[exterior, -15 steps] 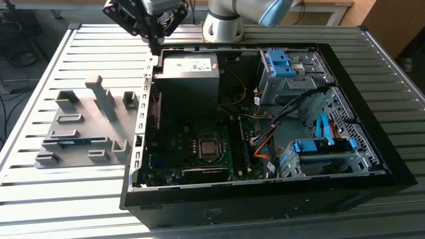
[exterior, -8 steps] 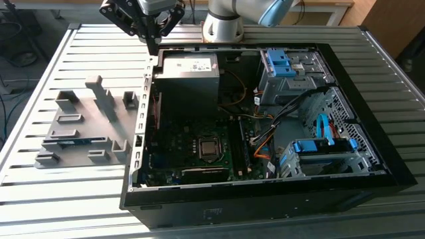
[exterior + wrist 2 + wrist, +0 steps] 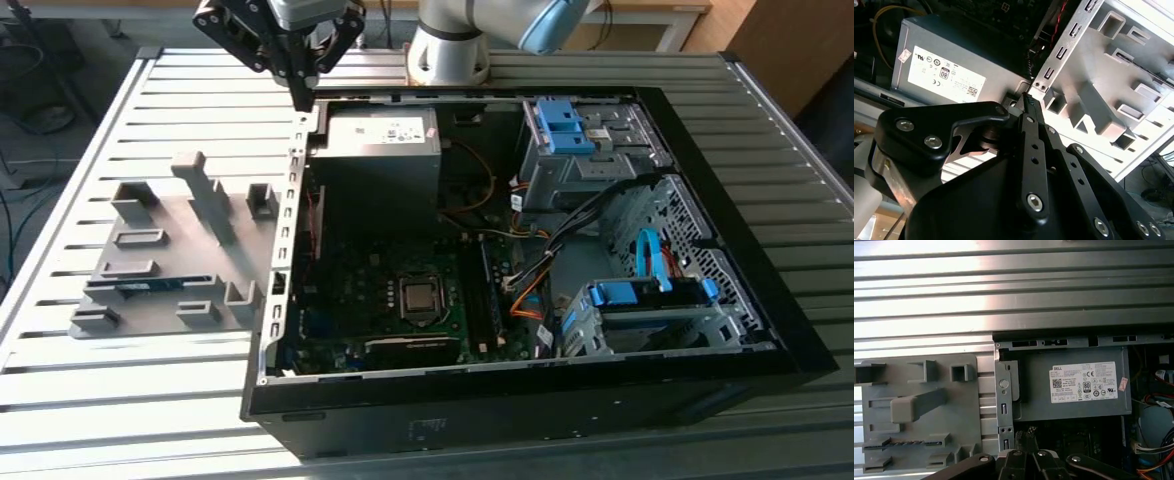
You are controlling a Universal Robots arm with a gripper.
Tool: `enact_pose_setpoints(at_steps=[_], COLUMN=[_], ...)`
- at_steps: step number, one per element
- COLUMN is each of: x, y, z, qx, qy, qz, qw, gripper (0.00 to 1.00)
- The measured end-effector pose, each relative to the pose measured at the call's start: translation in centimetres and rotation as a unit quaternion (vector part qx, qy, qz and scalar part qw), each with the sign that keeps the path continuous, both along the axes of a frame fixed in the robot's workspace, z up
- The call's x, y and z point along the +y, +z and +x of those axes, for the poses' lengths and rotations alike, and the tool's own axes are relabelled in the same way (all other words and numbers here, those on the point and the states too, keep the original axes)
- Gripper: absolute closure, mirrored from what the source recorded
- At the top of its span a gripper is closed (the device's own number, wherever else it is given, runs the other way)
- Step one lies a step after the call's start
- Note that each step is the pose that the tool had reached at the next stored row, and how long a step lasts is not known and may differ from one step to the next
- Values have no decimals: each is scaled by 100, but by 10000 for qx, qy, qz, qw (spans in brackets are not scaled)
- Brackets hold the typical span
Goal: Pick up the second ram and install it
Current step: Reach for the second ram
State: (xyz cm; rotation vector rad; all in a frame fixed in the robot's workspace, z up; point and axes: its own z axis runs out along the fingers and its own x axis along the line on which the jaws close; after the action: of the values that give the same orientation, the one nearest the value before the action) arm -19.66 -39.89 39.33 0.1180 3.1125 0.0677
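Observation:
The second ram (image 3: 144, 286) is a thin blue-green stick lying on edge in a slot near the front of the grey tray (image 3: 200, 205), at the exterior view's left. In the first wrist view the ram (image 3: 904, 443) shows as a dark toothed strip in the tray (image 3: 919, 375). My gripper (image 3: 303, 98) hangs over the back left corner of the open computer case (image 3: 287, 250), well away from the ram. Its fingers are shut with nothing between them, and they show pressed together in both wrist views (image 3: 1027, 97) (image 3: 1024, 434).
The case lies open on a slatted metal table (image 3: 160, 410). Inside are the grey power supply (image 3: 380, 135), the motherboard (image 3: 360, 300) with its processor socket (image 3: 420, 297), loose cables (image 3: 534, 270) and blue-tabbed drive bays (image 3: 641, 295). The arm's base (image 3: 454, 50) stands behind the case.

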Motion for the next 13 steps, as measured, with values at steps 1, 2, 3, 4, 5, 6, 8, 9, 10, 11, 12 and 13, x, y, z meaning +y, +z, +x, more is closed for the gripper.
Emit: enact_pose_setpoints(at_steps=[1,2,3,4,5,6,8,9,10,11,12,13], x=[0,0,0,0,0,0,0,0,0,0,0,0], y=[0,0,0,0,0,0,0,0,0,0,0,0], z=[-6,-13,-19,-26,-33,-40,-53,-60,-67,-74,-81,-87], qx=[0,0,0,0,0,0,0,0,0,0,0,0], qy=[0,0,0,0,0,0,0,0,0,0,0,0], qz=[0,0,0,0,0,0,0,0,0,0,0,0], qw=[10000,10000,10000,10000,10000,10000,10000,10000,10000,10000,10000,10000], gripper=[89,89,89,89,89,89,89,89,89,89,89,89])
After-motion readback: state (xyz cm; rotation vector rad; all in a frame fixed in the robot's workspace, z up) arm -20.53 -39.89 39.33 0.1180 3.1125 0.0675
